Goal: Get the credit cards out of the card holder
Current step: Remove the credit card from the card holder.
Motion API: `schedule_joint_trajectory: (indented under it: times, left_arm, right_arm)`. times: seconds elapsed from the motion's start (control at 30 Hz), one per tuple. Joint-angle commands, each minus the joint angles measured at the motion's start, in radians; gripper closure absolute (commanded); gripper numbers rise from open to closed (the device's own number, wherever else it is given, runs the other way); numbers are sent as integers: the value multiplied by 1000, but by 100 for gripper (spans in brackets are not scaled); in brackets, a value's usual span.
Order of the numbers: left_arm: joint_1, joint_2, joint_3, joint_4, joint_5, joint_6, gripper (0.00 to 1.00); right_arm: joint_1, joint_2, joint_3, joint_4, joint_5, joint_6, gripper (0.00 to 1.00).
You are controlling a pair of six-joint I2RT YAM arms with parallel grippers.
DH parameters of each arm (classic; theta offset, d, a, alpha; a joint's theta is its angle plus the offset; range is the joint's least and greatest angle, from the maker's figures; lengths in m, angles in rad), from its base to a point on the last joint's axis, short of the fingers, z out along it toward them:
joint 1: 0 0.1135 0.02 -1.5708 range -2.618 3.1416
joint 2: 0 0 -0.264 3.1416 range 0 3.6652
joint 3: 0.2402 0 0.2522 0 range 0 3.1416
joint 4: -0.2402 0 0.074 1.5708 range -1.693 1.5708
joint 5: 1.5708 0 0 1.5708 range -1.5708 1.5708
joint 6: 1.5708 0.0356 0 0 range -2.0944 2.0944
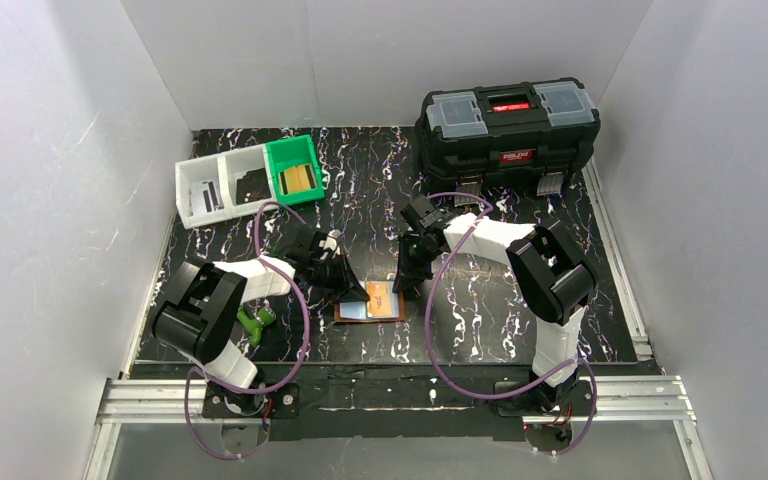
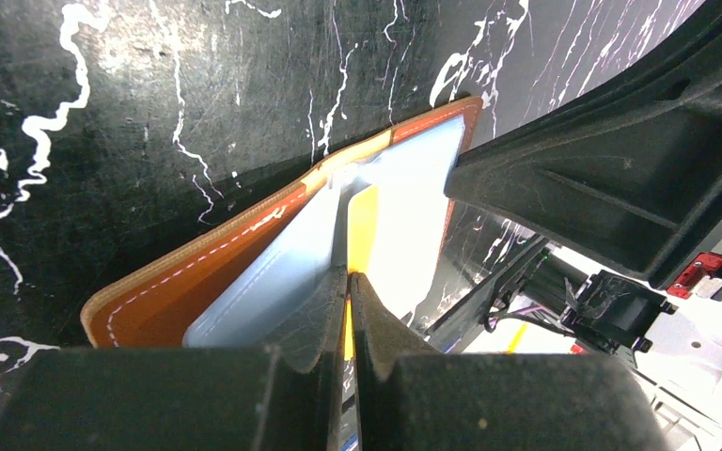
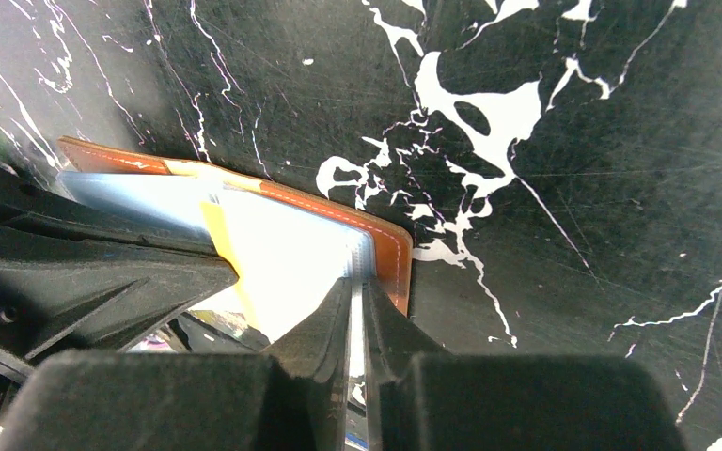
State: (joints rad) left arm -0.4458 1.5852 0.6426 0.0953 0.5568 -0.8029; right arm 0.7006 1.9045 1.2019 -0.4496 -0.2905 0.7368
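Note:
The brown card holder [image 1: 370, 305] lies open on the black marbled table between my two grippers, its pale blue pockets facing up. My left gripper [image 1: 352, 292] comes down on its middle. In the left wrist view its jaws [image 2: 349, 277] are shut, with the thin yellow edge of a credit card [image 2: 363, 221] pinched between them beside the holder's brown flap [image 2: 179, 291]. My right gripper [image 1: 403, 285] is at the holder's right edge. In the right wrist view its jaws [image 3: 357, 282] are shut on a thin pale pocket layer by the stitched brown border [image 3: 390, 249]. The yellow card edge [image 3: 221, 240] shows there too.
A big black toolbox [image 1: 508, 125] stands at the back right. White bins [image 1: 222, 188] and a green bin [image 1: 295, 168] sit at the back left. A small green object [image 1: 257, 322] lies by the left arm. The two grippers are close together over the holder.

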Motion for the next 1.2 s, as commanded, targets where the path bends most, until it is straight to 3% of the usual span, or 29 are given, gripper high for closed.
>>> schedule_joint_trajectory:
  times: [0.0,0.67,1.17]
  left_arm:
    - [16,-47,-16,-78,-36,37,100]
    - [38,-136,21,-260,-121,86,100]
    - [43,-176,21,-289,-118,93,100]
  right_arm:
    - [3,57,-40,-53,104,-29,87]
    - [3,53,-42,-47,103,-28,87]
    - [3,23,7,-76,127,-47,86]
